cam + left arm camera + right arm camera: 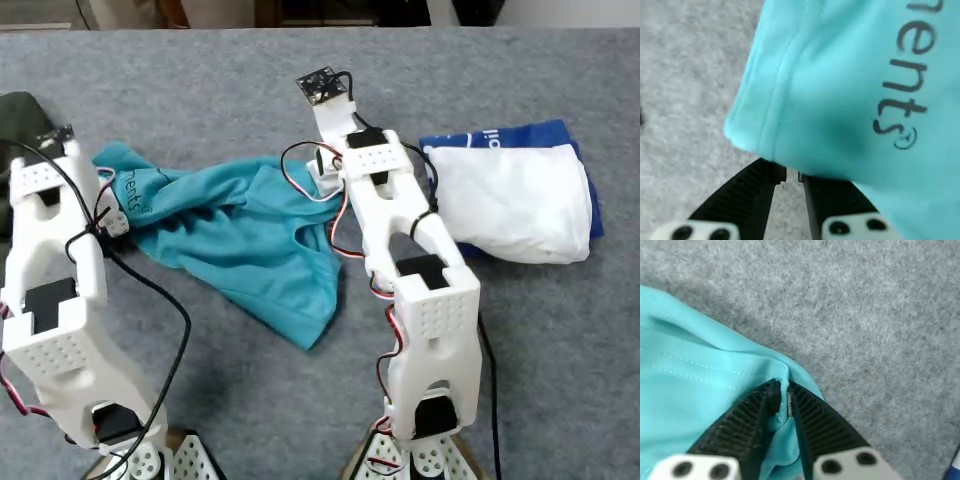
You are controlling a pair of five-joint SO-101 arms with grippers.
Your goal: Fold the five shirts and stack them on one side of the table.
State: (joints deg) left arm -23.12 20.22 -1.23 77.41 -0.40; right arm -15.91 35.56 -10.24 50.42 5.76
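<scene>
We see teal shirt (240, 235) bunched mid-bench, trailing toward 9 o'clock. Left fingers (775, 175) slightly apart at the edge of its printed end at 9 o'clock. Right fingers (774, 397) clamped on hem corner at shirt's 1 o'clock. We judge a two-point hold is coming, meant to draw cloth taut and flat before folding. White shirt (510, 200), folded, lies on blue shirt (530, 135) at 3 o'clock of bench (560, 340), likely stack side. Dark cloth (20, 115) at 10 o'clock edge, kind unclear. Teal fold not yet begun.
</scene>
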